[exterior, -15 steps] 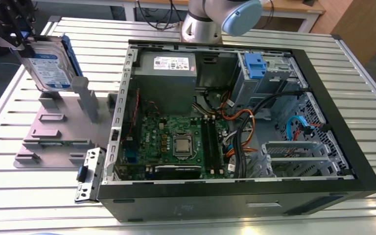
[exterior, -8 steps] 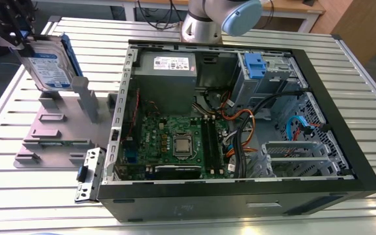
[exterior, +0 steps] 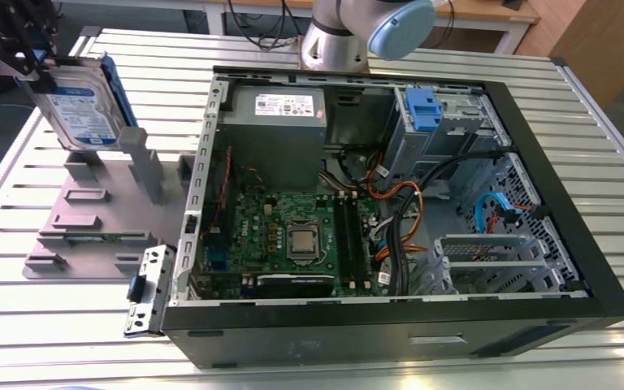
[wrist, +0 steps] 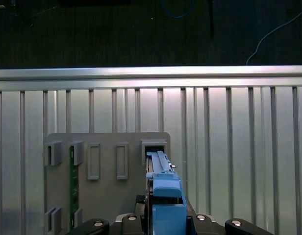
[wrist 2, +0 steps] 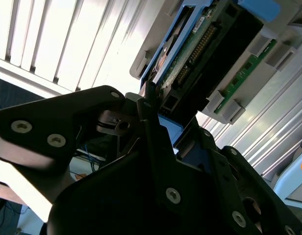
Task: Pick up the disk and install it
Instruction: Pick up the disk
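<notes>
The end effector point(exterior: 30, 63) is pressed onto the upper end of the disk point(exterior: 79, 110), which is held on edge at the exterior view's left, label towards that camera. Such a grip is judged to suit a drive stored upright, the blue rails being left free for sliding into a bay. In the first wrist view one blue rail point(wrist: 163, 193) is seen pointing at an open slot of the grey holder plate point(wrist: 107, 196). Whether the lower edge is clear of that slot cannot be told. A thin green board point(wrist: 71, 186) stands in a neighbouring slot.

Just beside the plate, the computer case point(exterior: 344, 345) is laid on its side with the panel off, so that the motherboard point(exterior: 290, 236) and blue drive bay point(exterior: 421, 110) can be reached from above. Everything is carried by a desk point(exterior: 52, 325) of ribbed aluminium slats. Beyond it, the arm's base point(exterior: 340, 41) and wooden furniture point(exterior: 600, 41) are seen.
</notes>
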You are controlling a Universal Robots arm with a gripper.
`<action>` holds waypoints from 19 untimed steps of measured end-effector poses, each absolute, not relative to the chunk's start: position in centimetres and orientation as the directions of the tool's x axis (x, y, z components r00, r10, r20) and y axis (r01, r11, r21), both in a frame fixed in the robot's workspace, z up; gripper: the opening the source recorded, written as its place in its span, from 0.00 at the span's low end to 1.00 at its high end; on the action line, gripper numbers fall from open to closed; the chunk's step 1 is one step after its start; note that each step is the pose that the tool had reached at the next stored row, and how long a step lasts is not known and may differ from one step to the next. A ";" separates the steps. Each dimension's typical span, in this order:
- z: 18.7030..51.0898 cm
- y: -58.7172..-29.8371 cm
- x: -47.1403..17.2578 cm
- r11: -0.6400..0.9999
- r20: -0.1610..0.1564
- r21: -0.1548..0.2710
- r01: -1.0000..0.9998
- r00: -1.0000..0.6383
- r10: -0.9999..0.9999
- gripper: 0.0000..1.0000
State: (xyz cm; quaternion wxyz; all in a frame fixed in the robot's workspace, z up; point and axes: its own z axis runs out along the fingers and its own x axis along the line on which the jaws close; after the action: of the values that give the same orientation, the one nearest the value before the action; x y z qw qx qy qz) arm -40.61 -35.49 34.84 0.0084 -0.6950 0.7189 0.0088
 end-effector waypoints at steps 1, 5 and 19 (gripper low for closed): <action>34.9 -35.5 -40.6 0.034 -0.024 0.001 -0.999 -0.034 -0.999 0.36; 35.0 -35.5 -40.6 0.034 -0.024 0.001 -0.999 -0.034 -0.999 0.36; 35.3 -35.5 -40.6 0.034 -0.024 0.001 -0.999 -0.034 -0.999 0.36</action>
State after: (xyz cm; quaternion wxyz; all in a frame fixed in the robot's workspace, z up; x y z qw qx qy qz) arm -40.61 -35.49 35.34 0.0083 -0.6950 0.7189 0.0088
